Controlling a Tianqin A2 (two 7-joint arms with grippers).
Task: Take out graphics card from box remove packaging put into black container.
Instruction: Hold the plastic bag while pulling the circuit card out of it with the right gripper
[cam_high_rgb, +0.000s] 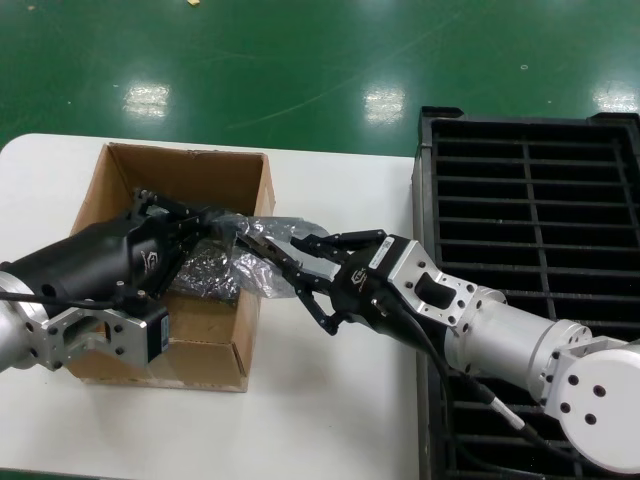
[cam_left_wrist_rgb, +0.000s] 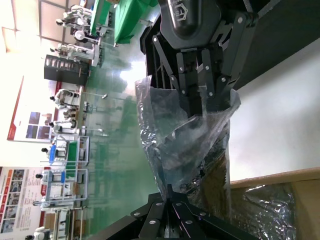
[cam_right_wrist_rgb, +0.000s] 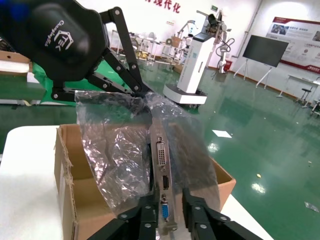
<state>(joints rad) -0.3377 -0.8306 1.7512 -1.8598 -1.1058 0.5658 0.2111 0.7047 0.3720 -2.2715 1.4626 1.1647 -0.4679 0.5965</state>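
The graphics card (cam_right_wrist_rgb: 161, 160) hangs edge-on above the brown box (cam_high_rgb: 110, 190), its silver bracket with a white and a blue port towards my right wrist camera. The crinkly translucent packaging (cam_right_wrist_rgb: 115, 150) still wraps it. My right gripper (cam_right_wrist_rgb: 167, 212) is slightly open around the bracket end of the card, just outside the box's right wall (cam_high_rgb: 252, 300). My left gripper (cam_high_rgb: 238, 232) reaches over the box and is shut on the far end of the packaging (cam_left_wrist_rgb: 185, 140), pinching the plastic between its fingertips. The black container (cam_high_rgb: 530, 200) stands to the right.
More crinkly wrapped items (cam_high_rgb: 205, 272) lie inside the box. The white table (cam_high_rgb: 330, 420) shows bare surface in front of the box. The right arm lies across the black container's near left corner. Green floor lies beyond the table.
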